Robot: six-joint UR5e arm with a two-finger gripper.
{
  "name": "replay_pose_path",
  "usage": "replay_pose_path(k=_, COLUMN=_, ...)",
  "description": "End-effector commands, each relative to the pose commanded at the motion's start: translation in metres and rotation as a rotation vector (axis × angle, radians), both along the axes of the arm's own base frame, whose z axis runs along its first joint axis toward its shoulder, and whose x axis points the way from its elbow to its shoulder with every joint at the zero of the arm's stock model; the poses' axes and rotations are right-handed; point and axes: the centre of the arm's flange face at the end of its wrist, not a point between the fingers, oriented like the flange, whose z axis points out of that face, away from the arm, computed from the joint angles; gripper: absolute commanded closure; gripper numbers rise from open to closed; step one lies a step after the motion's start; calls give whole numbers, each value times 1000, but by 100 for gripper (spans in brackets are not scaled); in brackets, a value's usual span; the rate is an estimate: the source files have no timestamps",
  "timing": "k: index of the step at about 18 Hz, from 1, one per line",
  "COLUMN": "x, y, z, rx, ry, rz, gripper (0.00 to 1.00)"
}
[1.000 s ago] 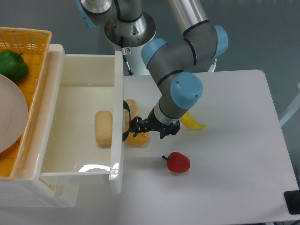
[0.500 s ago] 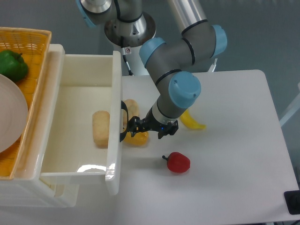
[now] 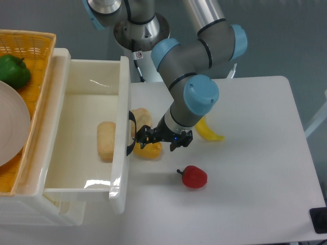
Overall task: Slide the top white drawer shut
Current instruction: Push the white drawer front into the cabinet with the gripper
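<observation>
The top white drawer (image 3: 76, 107) stands pulled out from the white unit, and a pale bread roll (image 3: 106, 140) lies inside it. Its flat front panel (image 3: 120, 153) carries a black arched handle (image 3: 131, 133) facing the table. My gripper (image 3: 163, 139) hangs just right of that panel, pointing down, with its fingers spread apart. The left finger (image 3: 144, 136) is up against the handle and front panel. Nothing is held between the fingers.
A bread-like piece (image 3: 144, 117) and an orange-yellow item (image 3: 148, 151) lie right under the gripper. A banana (image 3: 208, 132) and a red pepper (image 3: 194, 177) sit on the white table (image 3: 255, 153). A yellow wicker basket (image 3: 36, 51) with a green pepper (image 3: 13, 70) and a plate (image 3: 10, 122) tops the unit.
The drawer's front panel has slid left toward the unit, and the roll inside moved with it. My gripper followed leftward, staying against the handle.
</observation>
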Motion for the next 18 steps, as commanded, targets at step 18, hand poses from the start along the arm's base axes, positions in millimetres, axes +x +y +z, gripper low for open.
replay_pose_path(k=18, x=19, y=14, z=1, rx=-10, ry=3, rz=-5, gripper=0)
